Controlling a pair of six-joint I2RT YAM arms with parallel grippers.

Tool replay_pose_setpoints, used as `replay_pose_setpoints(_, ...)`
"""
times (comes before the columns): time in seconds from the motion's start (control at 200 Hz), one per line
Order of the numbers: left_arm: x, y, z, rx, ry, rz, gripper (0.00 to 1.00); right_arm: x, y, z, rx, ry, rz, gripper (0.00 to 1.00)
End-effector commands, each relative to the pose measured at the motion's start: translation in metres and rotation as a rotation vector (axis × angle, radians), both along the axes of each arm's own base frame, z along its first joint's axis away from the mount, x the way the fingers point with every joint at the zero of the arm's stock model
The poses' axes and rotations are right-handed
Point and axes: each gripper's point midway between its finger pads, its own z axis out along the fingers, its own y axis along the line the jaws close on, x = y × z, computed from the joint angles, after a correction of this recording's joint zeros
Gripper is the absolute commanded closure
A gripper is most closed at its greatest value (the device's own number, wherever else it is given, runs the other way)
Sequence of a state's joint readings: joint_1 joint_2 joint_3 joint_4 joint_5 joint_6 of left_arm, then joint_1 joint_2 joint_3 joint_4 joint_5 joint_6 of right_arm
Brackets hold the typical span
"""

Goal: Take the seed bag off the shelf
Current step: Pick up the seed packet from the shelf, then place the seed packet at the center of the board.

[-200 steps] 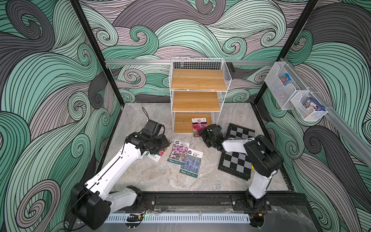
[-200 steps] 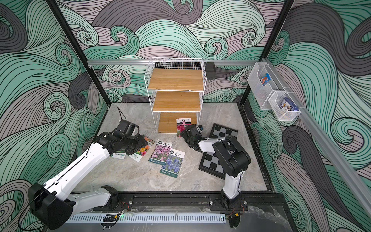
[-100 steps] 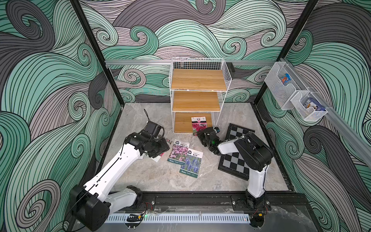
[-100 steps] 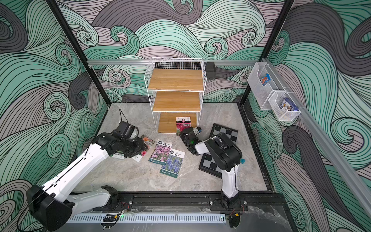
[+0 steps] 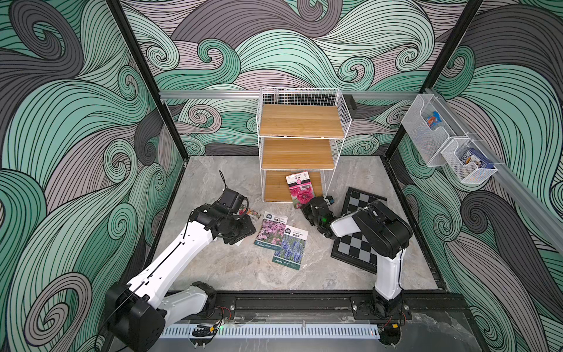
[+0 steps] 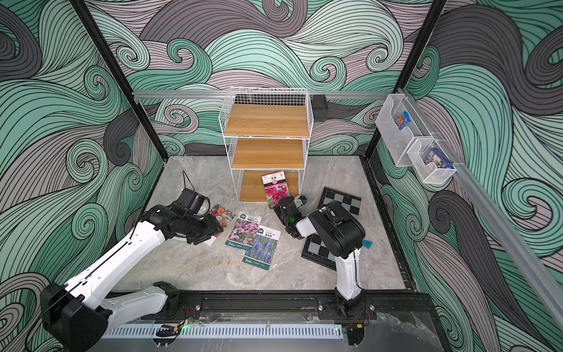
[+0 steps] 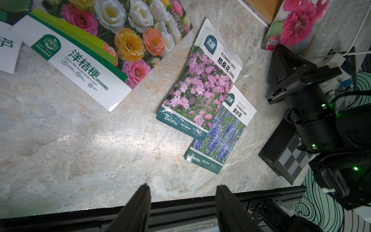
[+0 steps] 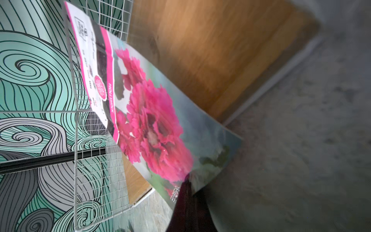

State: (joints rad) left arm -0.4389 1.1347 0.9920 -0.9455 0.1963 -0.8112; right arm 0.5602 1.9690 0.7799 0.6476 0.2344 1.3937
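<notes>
Seed bag [image 5: 299, 190], pinched by right gripper [image 5: 305, 208], partly over bottom board of wire-sided shelf [image 5: 300, 122].

One white wire shelf [image 5: 300, 122] with three wooden boards; five seed bags: a pink-red bag [image 5: 300, 190], pink bag [image 5: 271, 228], purple bag [image 5: 291, 248], mixed-colour bag [image 6: 222, 215] and a mostly hidden bag [image 7: 6, 48]; one chessboard [image 5: 353, 250]; two clear wall bins [image 5: 423, 137]; two robot arms [image 5: 182, 253]

- One corner of the seed bag [image 8: 152, 124] is hidden behind the right gripper [image 8: 187, 186].
- The left gripper [image 7: 183, 192] is cut off by the picture edge.
- Contents of the wall bins [image 5: 419, 137] are too small to identify.
</notes>
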Motion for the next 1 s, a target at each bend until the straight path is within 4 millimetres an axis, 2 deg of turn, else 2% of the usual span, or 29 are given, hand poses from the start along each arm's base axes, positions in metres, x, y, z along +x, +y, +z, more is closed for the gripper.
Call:
replay_pose_setpoints(0.0, -0.002, -0.002, 0.002, -0.012, 0.000, -0.024, 0.43, -0.018, -0.008, -0.007, -0.047, 0.033, 0.015, 1.00)
replay_pose_setpoints(0.145, -0.001, -0.003, 0.001, -0.017, -0.001, -0.028, 0.44, -0.020, -0.004, 0.016, -0.023, -0.024, 0.048, 1.00)
replay_pose_setpoints(0.325, -0.003, -0.001, 0.001, -0.015, -0.005, -0.021, 0.44, -0.024, 0.005, 0.056, 0.017, -0.095, 0.103, 1.00)
replay_pose_setpoints(0.455, -0.005, 0.000, -0.001, -0.022, -0.012, -0.012, 0.44, -0.042, 0.007, 0.084, 0.010, -0.106, 0.126, 1.00)
replay_pose_setpoints(0.585, -0.007, -0.001, -0.006, -0.030, -0.002, -0.015, 0.43, -0.072, 0.002, 0.098, -0.009, -0.087, 0.118, 1.00)
replay_pose_setpoints(0.756, -0.010, -0.002, -0.011, -0.036, 0.000, -0.022, 0.44, -0.118, -0.016, 0.087, -0.036, -0.009, 0.065, 1.00)
replay_pose_setpoints(0.876, -0.012, -0.003, -0.017, -0.040, 0.013, -0.028, 0.43, -0.152, -0.038, 0.063, -0.063, 0.058, 0.008, 1.00)
replay_pose_setpoints(0.996, -0.013, -0.004, -0.019, -0.047, 0.017, -0.038, 0.44, -0.179, -0.059, 0.049, -0.113, 0.095, -0.042, 1.00)
